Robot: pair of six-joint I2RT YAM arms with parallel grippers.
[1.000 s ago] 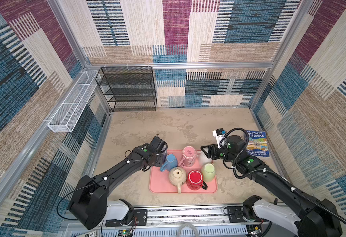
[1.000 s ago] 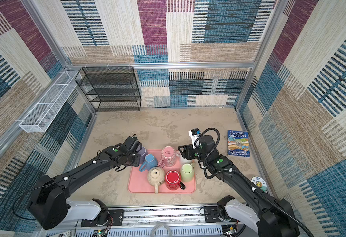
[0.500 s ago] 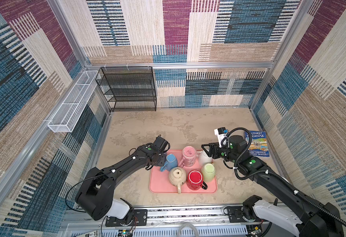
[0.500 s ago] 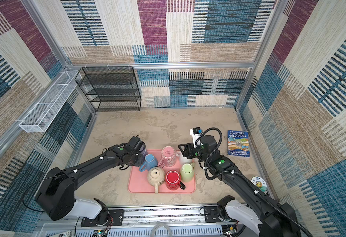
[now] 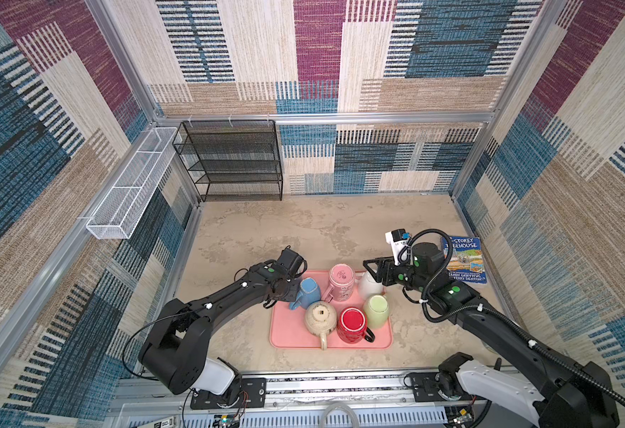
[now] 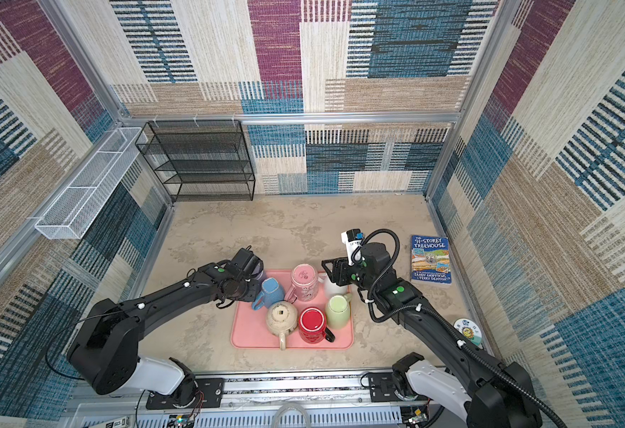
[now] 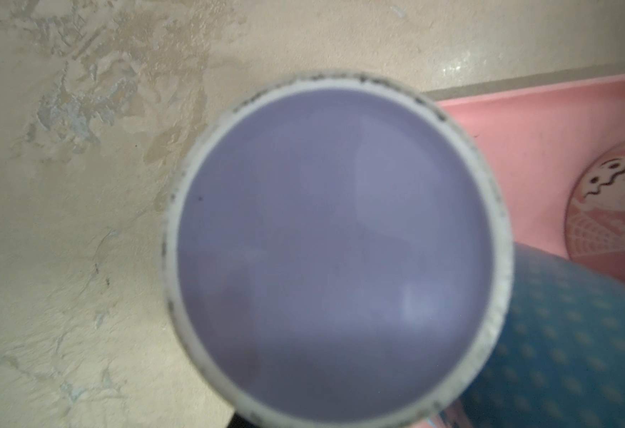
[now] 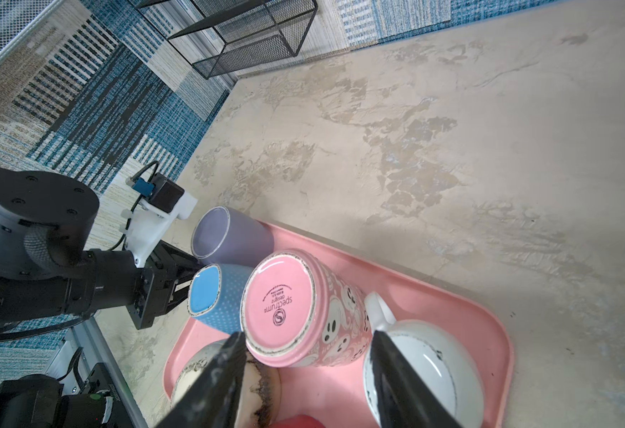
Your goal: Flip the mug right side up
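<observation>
left gripper at purple mug, grip unclear | right gripper jaws apart, empty | blue mug upside down near tray left edge | risk: bumping blue mug, tight packing

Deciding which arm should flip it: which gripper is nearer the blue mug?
Left. The left gripper is right beside the blue mug, on its outer side. The right gripper hovers farther off, past the pink mug, near the white mug.
</observation>
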